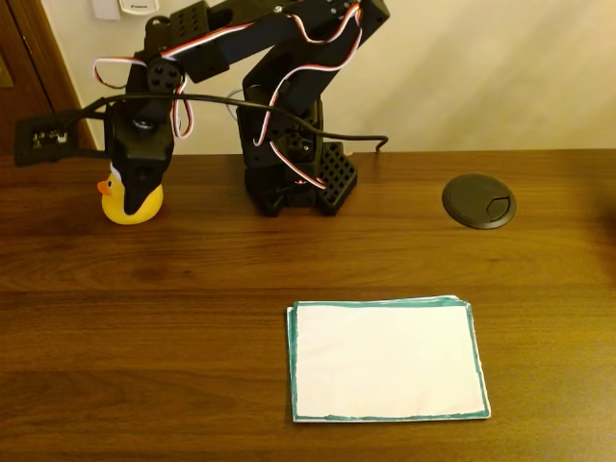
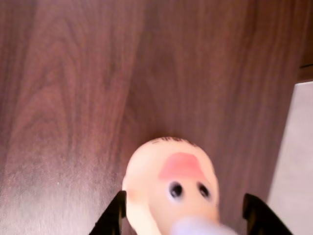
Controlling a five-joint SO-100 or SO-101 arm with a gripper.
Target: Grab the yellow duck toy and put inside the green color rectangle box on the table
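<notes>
The yellow duck toy [image 1: 119, 206] sits on the table [image 1: 192, 327] at the far left back in the fixed view, orange beak pointing left. My gripper [image 1: 141, 196] hangs at a tilt over it, covering its right side. In the wrist view the duck [image 2: 168, 181] fills the bottom centre, beak up, between my two black fingers; the gripper [image 2: 186, 220] is open, with a gap showing between the right finger [image 2: 259, 218] and the duck. The green color rectangle box [image 1: 385, 361], a white sheet with a green border, lies flat at the front, right of centre, far from the gripper.
The arm's black base [image 1: 294, 178] stands at the back centre with red and white cables looping over it. A round black disc [image 1: 478, 200] is set into the table at the back right. A pale wall [image 2: 299, 161] borders the table's edge in the wrist view.
</notes>
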